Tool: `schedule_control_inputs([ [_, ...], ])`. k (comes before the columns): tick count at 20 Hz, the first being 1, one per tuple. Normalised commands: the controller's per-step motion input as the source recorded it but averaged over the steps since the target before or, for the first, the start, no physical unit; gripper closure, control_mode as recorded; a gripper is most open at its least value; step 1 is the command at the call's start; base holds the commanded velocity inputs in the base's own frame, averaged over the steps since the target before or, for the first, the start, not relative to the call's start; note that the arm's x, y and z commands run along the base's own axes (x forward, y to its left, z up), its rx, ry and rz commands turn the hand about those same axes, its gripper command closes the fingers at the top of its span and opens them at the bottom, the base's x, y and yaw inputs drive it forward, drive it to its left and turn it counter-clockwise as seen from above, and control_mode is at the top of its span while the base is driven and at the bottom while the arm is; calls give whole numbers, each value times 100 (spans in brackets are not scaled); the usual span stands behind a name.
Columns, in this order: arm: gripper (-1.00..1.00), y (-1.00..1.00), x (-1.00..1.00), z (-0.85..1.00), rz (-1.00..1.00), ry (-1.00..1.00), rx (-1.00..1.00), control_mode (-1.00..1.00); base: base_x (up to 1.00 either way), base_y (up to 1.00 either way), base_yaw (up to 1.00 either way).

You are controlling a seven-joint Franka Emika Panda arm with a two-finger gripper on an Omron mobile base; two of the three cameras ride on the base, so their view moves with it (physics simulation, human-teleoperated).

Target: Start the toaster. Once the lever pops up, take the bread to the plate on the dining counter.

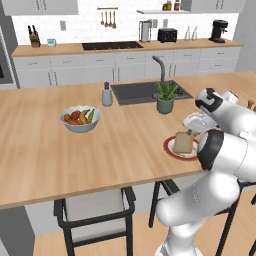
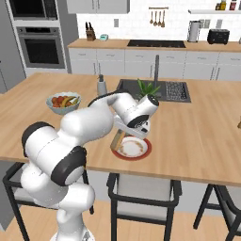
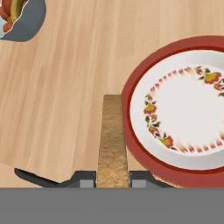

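The dining counter (image 1: 45,155) spreads wide and light, with its dark sink (image 1: 145,91) toward the far side and a fruit bowl (image 1: 80,118) to the left; the toaster (image 1: 167,34) sits well away on the far wall counter. At the near edge lies the plate (image 3: 175,109), red-rimmed with a flowered centre. The gripper (image 3: 113,183) has its fingers pinched on the bread (image 3: 112,135), held on edge just beside the plate's left rim, not yet over it. Delivery looks to be the step in hand; next, I judge, the slice must shift right over the plate, go down and be let go
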Motion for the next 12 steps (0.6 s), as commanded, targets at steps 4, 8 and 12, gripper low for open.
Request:
schedule_control_inputs([
  [4, 100, -8, 3, -17, 0, 0, 0, -100, 0, 0, 0],
  [8, 100, -11, 25, -3, 0, 1, 2, -100, 0, 0, 0],
  [12, 100, -9, 24, 0, 0, 3, 3, -100, 0, 0, 0],
])
